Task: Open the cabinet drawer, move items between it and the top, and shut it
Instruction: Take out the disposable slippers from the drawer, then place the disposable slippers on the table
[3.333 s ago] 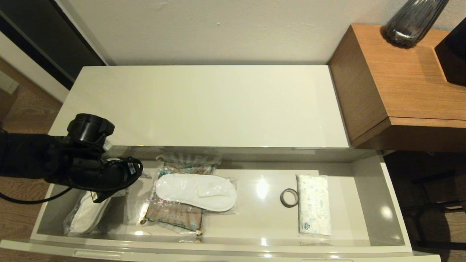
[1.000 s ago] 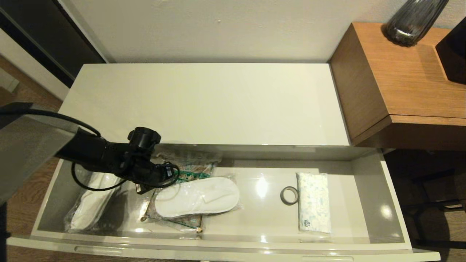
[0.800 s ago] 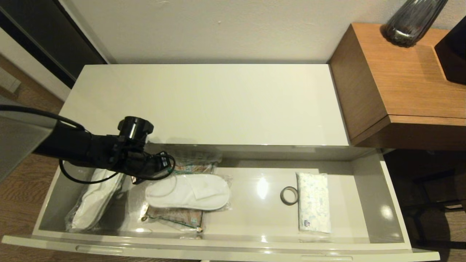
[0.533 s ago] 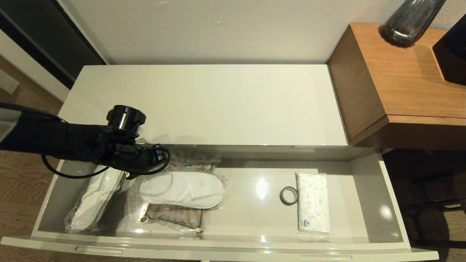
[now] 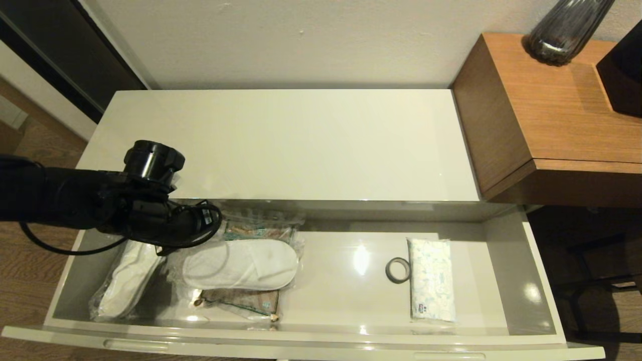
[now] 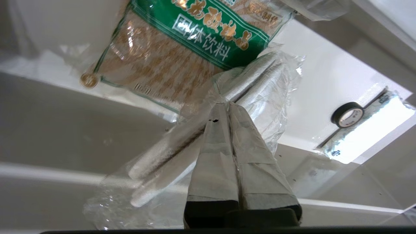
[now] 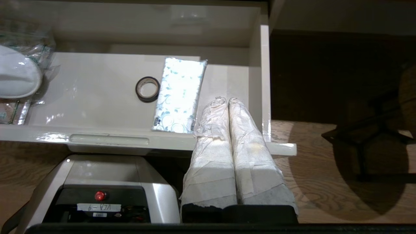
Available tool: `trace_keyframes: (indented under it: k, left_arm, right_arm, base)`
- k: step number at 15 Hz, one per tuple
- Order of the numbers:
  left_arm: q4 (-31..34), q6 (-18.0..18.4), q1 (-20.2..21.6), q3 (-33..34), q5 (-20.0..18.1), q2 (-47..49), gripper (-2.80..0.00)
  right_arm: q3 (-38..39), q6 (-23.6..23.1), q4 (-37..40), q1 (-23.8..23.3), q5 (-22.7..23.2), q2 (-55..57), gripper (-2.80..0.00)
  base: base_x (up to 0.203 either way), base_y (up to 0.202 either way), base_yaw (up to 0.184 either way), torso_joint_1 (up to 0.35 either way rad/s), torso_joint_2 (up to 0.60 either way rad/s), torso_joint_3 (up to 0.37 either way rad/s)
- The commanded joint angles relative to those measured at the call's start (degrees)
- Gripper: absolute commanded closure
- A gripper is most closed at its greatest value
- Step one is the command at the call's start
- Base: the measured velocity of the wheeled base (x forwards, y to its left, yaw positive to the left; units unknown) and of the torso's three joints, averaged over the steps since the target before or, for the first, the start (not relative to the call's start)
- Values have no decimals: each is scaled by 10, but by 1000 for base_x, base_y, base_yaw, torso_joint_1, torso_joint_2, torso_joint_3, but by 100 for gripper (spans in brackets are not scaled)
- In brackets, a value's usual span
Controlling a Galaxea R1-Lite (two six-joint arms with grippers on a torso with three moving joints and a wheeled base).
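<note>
The cabinet drawer [image 5: 301, 342] stands pulled out below the bare top [image 5: 301, 145]. My left gripper [image 6: 226, 104] is shut on the edge of a clear bag holding a pair of white slippers [image 5: 235, 264], which hangs from the fingertips [image 6: 256, 74] over a green and brown packet [image 6: 182, 48]. In the head view the left wrist hides the gripper. Another bagged slipper pair [image 5: 125, 281] lies at the drawer's left end. The black tape roll [image 5: 398, 271] and white packet [image 5: 433, 286] lie at the right. My right gripper [image 7: 227, 100] is shut and empty by the drawer's right front corner.
A brown wooden side table [image 5: 562, 115] stands to the right of the cabinet, carrying a dark vase [image 5: 567, 30] and a black object [image 5: 624, 70]. The wall runs behind the top. My own base [image 7: 97, 188] sits below the drawer front.
The left arm went from the left slipper pair to the middle pair, then drew back to the left with that bag in its grip. The slippers have shifted slightly left but are still over the green packet.
</note>
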Motion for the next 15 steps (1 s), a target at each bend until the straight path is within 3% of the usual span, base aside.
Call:
trace_keyframes:
  k: [1,3,8,12,15]
  left_arm:
    - [18,-3,-6,9,0,-51,0]
    - [45,-4,-6,-16,0,-75,0]
    - [156,-5,-6,-156,0,-96,0]
    - [197,-4,-8,-188,0,-90,0]
    - [253,17,-12,-377,3,-74,0]
  right_arm:
    - [0,0,0,0,0,1,0]
    - [0,0,0,0,0,1,0]
    - [0,0,0,0,0,1,0]
    - [0,0,0,0,0,1,0]
    - [0,0,0,0,0,1,0]
  base:
    - [0,0,0,0,0,0]
    - [0,0,0,0,0,0]
    - [0,0,0,0,0,0]
    - [0,0,0,0,0,0]
    - [0,0,0,0,0,0]
